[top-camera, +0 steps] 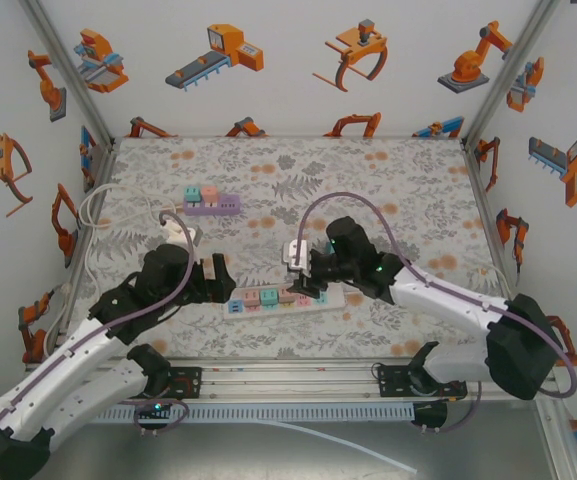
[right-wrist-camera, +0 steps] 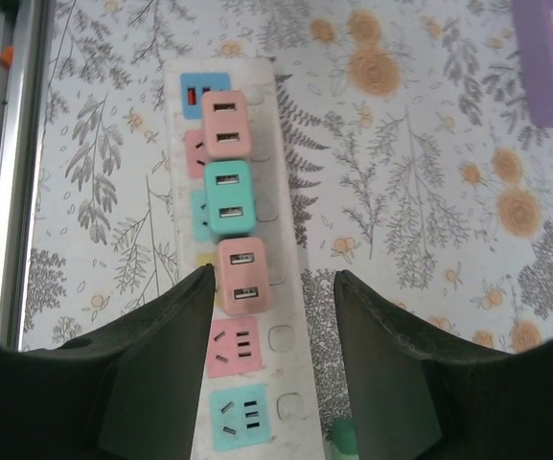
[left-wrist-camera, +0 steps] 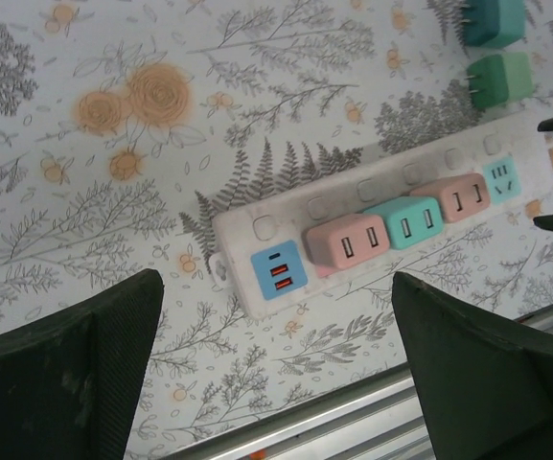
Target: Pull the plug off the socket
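Observation:
A white power strip (top-camera: 243, 306) lies near the table's front edge. Three plugs stand in it: pink (right-wrist-camera: 226, 125), teal (right-wrist-camera: 228, 196) and pink (right-wrist-camera: 242, 276). Beyond them are a bare pink socket (right-wrist-camera: 233, 347) and a bare teal socket (right-wrist-camera: 238, 417). My right gripper (right-wrist-camera: 274, 278) hovers open over the strip's right end, straddling it, with the nearest pink plug just past its left fingertip. My left gripper (left-wrist-camera: 276, 355) is wide open at the strip's left end (left-wrist-camera: 276, 270), near the blue USB block, with that end of the strip in view between its fingers. From above, the two grippers (top-camera: 223, 283) (top-camera: 303, 285) flank the strip.
Two loose green plugs (left-wrist-camera: 495, 81) (left-wrist-camera: 492, 19) lie on the table beyond the strip's right end. A purple power strip (top-camera: 213, 203) with small plugs sits farther back. A white cable (top-camera: 98, 215) loops at the left wall. The table's metal front rail (left-wrist-camera: 353, 422) runs close by.

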`<action>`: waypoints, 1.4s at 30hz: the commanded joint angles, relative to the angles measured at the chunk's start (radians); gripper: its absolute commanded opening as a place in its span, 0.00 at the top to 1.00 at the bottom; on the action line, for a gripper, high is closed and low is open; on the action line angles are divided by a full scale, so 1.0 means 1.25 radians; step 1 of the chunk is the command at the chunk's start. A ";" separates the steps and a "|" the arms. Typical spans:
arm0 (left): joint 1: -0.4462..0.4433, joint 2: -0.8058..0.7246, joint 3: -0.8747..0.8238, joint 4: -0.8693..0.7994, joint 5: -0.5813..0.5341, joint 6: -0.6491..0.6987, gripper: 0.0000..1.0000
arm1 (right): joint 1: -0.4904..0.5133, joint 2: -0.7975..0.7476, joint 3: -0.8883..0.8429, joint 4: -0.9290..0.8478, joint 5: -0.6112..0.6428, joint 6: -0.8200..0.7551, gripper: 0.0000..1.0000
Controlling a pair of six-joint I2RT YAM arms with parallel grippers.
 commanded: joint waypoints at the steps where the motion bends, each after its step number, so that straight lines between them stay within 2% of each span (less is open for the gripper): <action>1: 0.024 0.029 -0.014 -0.033 0.043 -0.036 0.06 | 0.016 0.051 0.045 -0.068 -0.040 -0.080 0.49; 6: 0.030 0.081 -0.030 -0.019 0.075 -0.045 0.09 | 0.026 0.122 0.066 -0.070 -0.037 -0.079 0.50; 12: 0.030 0.127 -0.070 0.037 0.067 -0.061 0.15 | 0.032 0.175 0.072 -0.059 -0.012 -0.071 0.53; 15: 0.031 0.154 -0.083 0.052 0.051 -0.075 0.18 | 0.034 0.183 0.069 -0.054 -0.009 -0.071 0.55; 23: 0.030 0.245 -0.087 0.059 0.037 -0.091 0.19 | 0.034 0.203 0.077 -0.058 -0.014 -0.067 0.63; 28: 0.030 0.303 -0.084 0.035 -0.014 -0.130 0.26 | 0.035 0.212 0.088 -0.063 -0.016 -0.066 0.67; 36: 0.030 0.349 -0.080 0.042 0.014 -0.113 0.28 | 0.035 0.217 0.097 -0.060 -0.019 -0.058 0.69; 42: 0.025 0.376 -0.076 0.020 0.003 -0.107 0.31 | 0.035 0.209 0.101 -0.024 -0.032 -0.027 0.73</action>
